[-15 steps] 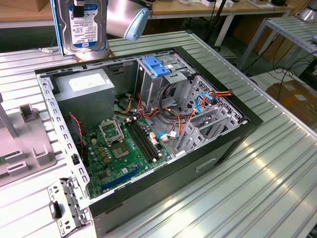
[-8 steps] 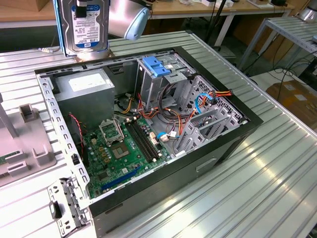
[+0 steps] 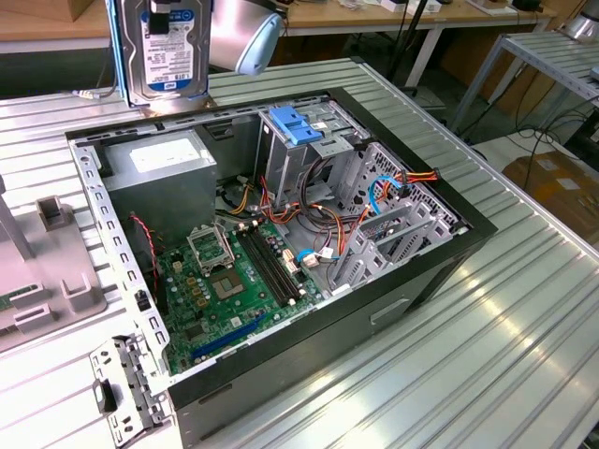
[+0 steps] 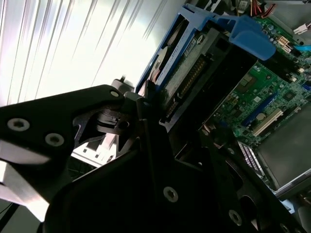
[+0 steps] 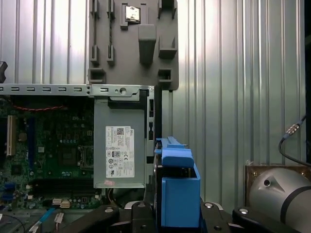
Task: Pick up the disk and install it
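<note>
Above the ribbed metal table point(image 3: 468, 355), jaws clamp the flat silver disk point(image 3: 168, 65).

I see a big grooved metal table point(image 3: 468, 355), shining bright in the light. Behind it stands a wooden desk point(image 3: 374, 17) on white legs. A far metal table point(image 3: 552, 56) is at the exterior view's right, near a brown box point(image 3: 562, 187) on the floor point(image 3: 491, 152).

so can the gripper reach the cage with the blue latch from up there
Probably yes: the gripper holds the disk near the case's edge, and the cage stands with nothing hanging over it; cables lie beside it.
</note>
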